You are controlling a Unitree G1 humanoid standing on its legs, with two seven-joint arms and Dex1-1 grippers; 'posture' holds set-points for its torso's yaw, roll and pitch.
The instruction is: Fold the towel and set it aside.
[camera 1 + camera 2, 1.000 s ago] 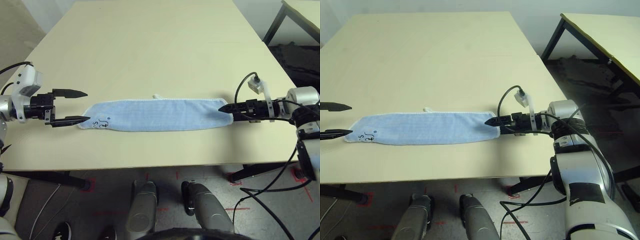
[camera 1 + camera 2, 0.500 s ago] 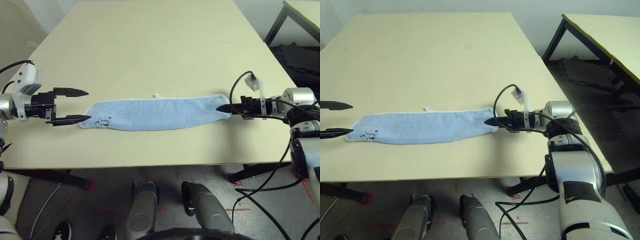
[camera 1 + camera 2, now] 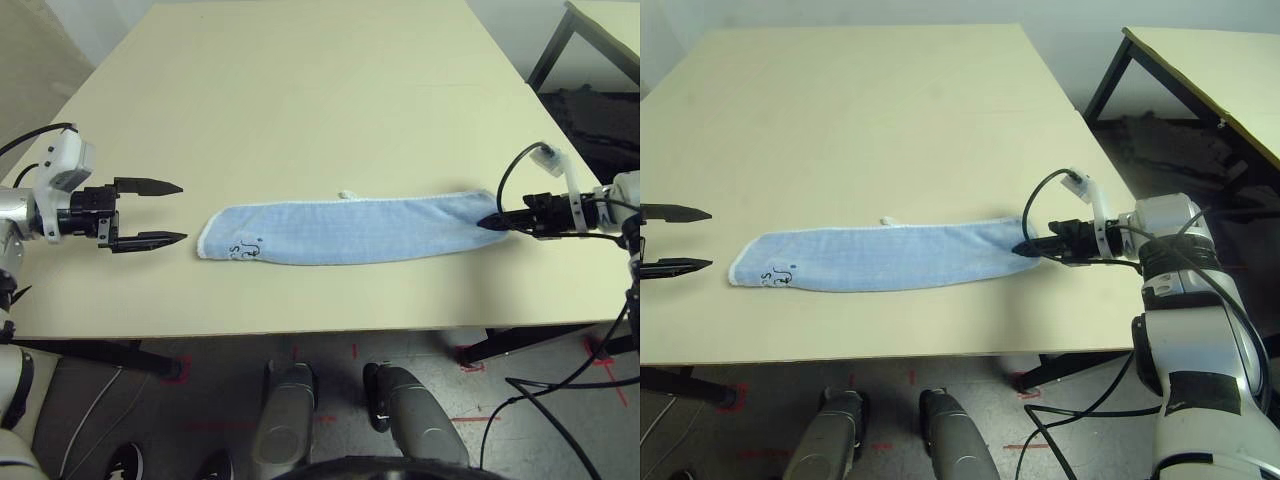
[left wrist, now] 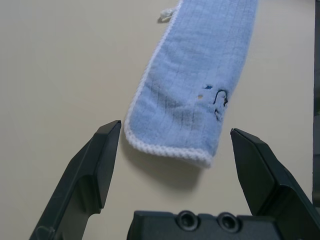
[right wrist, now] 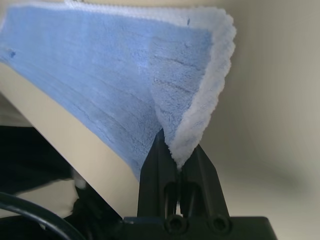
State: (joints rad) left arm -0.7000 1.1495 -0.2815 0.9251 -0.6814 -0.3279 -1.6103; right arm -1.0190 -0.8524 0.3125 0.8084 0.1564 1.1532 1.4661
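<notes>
Pinching just the towel [image 3: 345, 232] corner, the right claw [image 3: 492, 223] could be slipped off mid-fold; the left claw [image 3: 172, 212] is held wide open, empty, beside the bench [image 3: 300, 90] end.

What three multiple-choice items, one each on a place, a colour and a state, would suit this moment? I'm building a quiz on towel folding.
1. Where is the embroidered mark on the towel?
A. At the end nearest the left hand
B. At the end by the right hand
C. In the middle

2. What colour is the towel's edging?
A. Red
B. White
C. Black

3. What is the right hand's state?
A. Open above the towel
B. Shut on the towel's end
C. Shut on nothing

Answers: 1 A, the mark sits by the left end. 2 B, the stitched rim is white. 3 B, the right wrist view shows cloth pinched between the fingers.
</notes>
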